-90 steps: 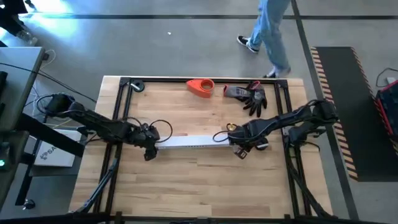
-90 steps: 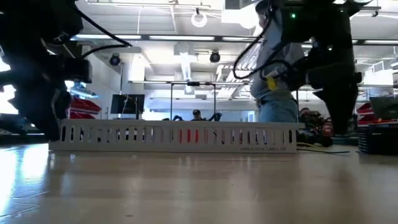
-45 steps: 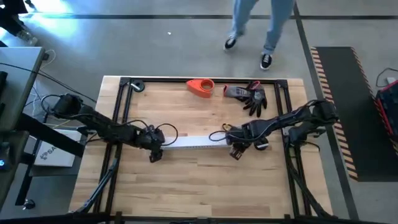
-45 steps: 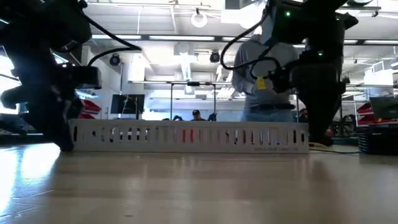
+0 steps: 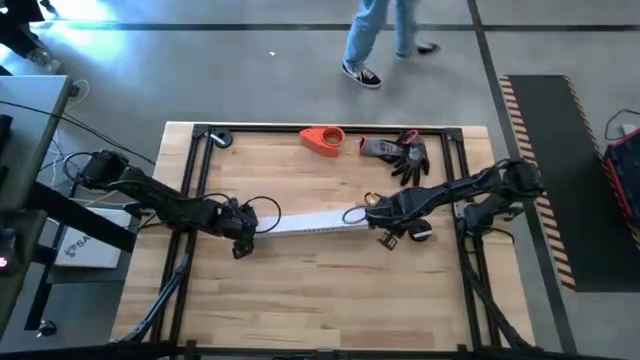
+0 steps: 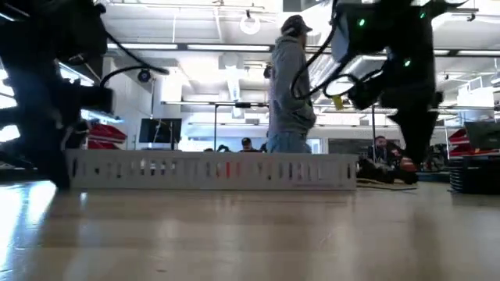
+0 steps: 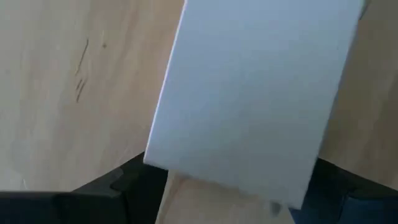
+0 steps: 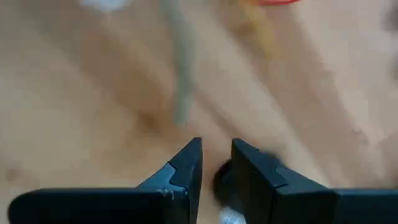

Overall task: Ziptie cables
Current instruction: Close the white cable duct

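Claws [image 5: 243, 232] [image 5: 383, 226] flank channel [image 5: 310, 223] ends mid-table [image 5: 330, 290].

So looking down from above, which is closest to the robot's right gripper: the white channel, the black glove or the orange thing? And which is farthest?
Measured from the right gripper in the high view:
1. White slotted channel, nearest, its end just beside the gripper, towards the table's middle.
2. Black glove, next, near the table's far edge.
3. Orange thing, farthest, also at the far edge, nearer the middle.
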